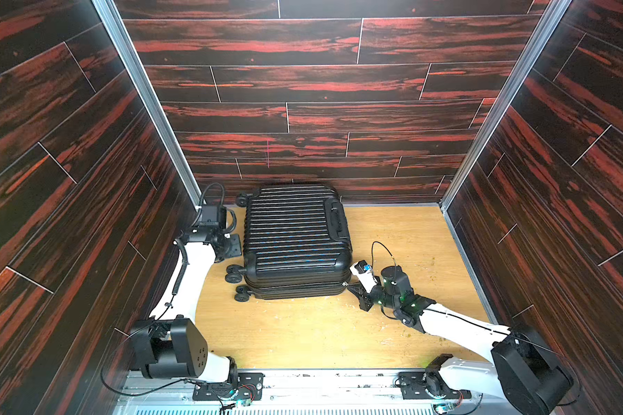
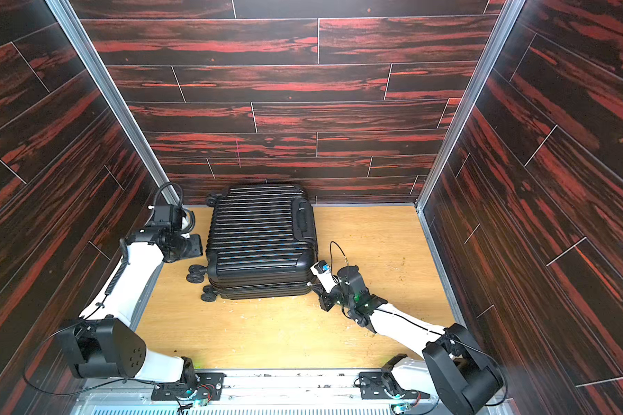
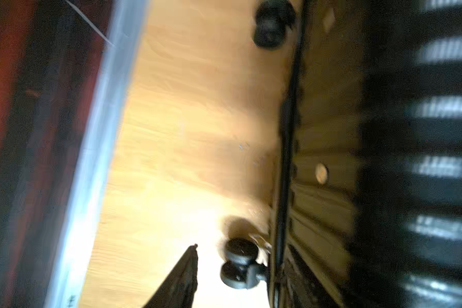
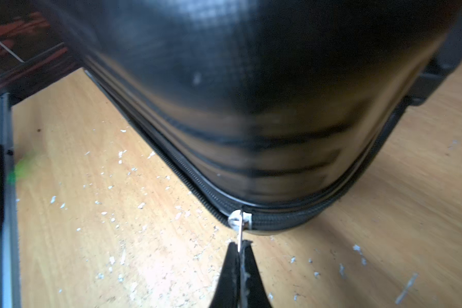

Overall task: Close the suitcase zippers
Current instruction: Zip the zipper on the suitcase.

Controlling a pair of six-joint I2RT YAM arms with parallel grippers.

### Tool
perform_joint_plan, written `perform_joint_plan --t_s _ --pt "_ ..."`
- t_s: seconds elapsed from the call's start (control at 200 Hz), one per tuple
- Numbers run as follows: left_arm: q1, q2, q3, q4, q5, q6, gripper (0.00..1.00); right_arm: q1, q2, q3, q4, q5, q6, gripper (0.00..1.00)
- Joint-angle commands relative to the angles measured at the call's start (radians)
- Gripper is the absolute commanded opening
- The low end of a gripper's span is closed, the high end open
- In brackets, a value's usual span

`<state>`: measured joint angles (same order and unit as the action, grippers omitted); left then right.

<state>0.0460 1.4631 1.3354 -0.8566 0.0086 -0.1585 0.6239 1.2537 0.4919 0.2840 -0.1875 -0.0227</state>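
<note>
The black ribbed suitcase (image 1: 295, 237) (image 2: 263, 237) lies flat at the back left of the wooden floor, lid down, with its wheels (image 1: 234, 273) pointing left. Its zippers run as a black track (image 4: 171, 165) round the rim seam. A silvery pull tab (image 4: 240, 226) sits at the near right corner, and my right gripper (image 4: 241, 244) (image 1: 349, 285) is shut on it. My left gripper (image 1: 232, 246) (image 2: 195, 246) hangs beside the wheel side, apparently open. The left wrist view shows both fingers, clear of a caster (image 3: 238, 264), and the seam (image 3: 286, 160).
Dark red wood-pattern walls (image 1: 69, 179) enclose the floor on three sides, with aluminium posts (image 1: 148, 104) at the back corners. A metal rail (image 1: 321, 381) carrying both arm bases runs along the front. White flecks (image 4: 112, 213) litter the wooden floor near the case.
</note>
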Motion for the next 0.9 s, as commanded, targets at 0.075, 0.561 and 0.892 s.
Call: perform_joint_plan --t_s 0.075,0.561,0.892 --pt "-0.044 -0.039 -0.044 -0.072 0.129 0.029 0.51 -0.015 0.03 0.06 -0.022 0.068 -0.014 0.0" --pt "-0.216 -0.093 -0.092 -0.139 0.285 -0.055 0.5 -0.161 0.094 0.153 -0.09 0.065 -0.05 0.0" --pt "-0.224 -0.265 -0.124 -0.098 0.132 0.108 0.66 -0.199 0.109 0.162 -0.097 0.034 -0.053 0.0"
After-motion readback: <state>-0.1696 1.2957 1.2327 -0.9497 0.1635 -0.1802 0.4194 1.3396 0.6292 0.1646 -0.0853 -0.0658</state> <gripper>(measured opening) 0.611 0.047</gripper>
